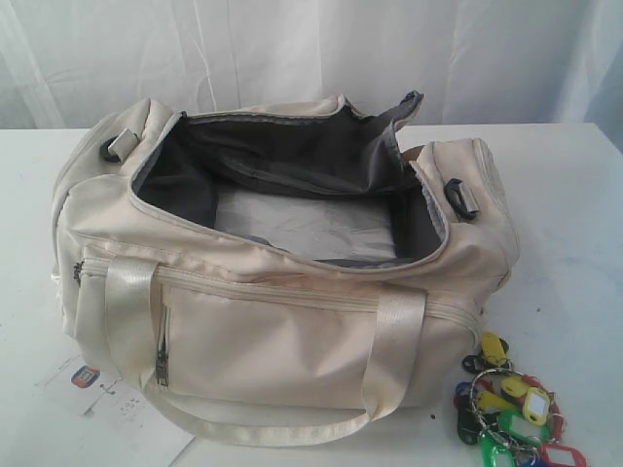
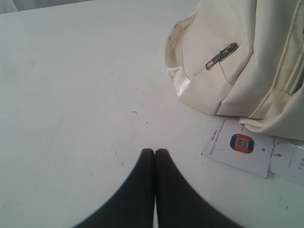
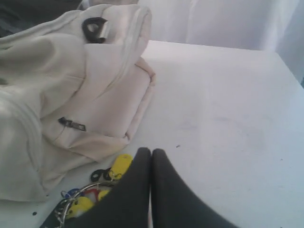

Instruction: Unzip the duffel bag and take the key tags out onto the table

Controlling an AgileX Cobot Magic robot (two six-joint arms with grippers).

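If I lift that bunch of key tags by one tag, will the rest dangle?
Probably yes: the key tags lie splayed and only loosely linked, so they'd likely swing. They look small and plastic, so probably light. Pushed, they'd likely slide and spread on the smooth table.

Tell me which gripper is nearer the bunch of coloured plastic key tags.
Right. The right gripper is shut beside the key tags; the left gripper is shut by the white paper hang-tag, at the other end of the cream duffel bag.

Cream duffel bag (image 1: 292, 331) unzipped, key tags (image 1: 511, 409) beside it
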